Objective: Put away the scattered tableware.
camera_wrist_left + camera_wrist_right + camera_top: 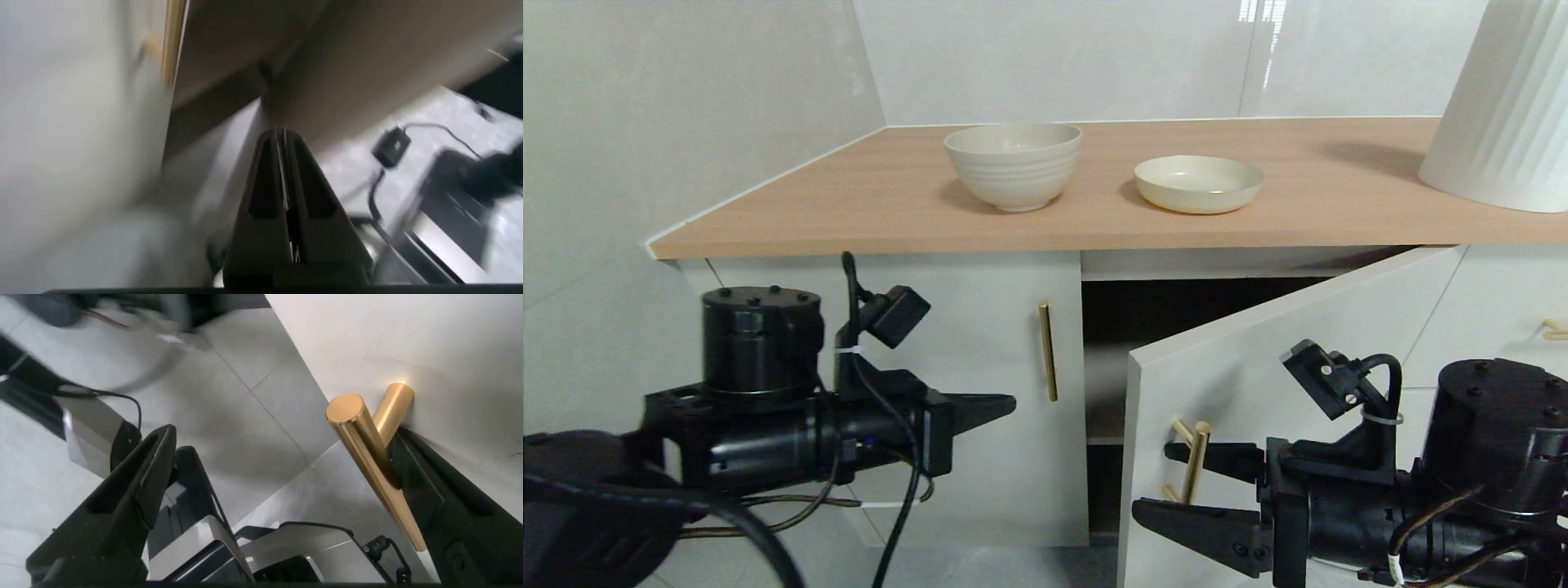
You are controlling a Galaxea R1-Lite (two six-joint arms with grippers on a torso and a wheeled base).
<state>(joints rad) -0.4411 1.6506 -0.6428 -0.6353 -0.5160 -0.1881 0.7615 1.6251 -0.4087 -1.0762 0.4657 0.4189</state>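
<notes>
A deep cream bowl (1014, 164) and a shallow cream dish (1198, 183) stand side by side on the wooden countertop (849, 204). Below them the right cabinet door (1258, 359) stands partly open. My right gripper (1176, 483) (278, 474) is open, its fingers either side of that door's gold handle (1194, 459) (374, 449); the upper finger lies against the door behind the handle. My left gripper (1005, 403) (282, 147) is shut with nothing in it, in front of the closed left cabinet door (980, 359), below the counter.
A tall white ribbed vessel (1507, 106) stands at the counter's right end. The closed left door carries a vertical gold handle (1048, 351). The dark cabinet opening (1143, 318) shows between the doors. Another gold knob (1555, 329) sits at the far right. Tiled walls enclose the counter.
</notes>
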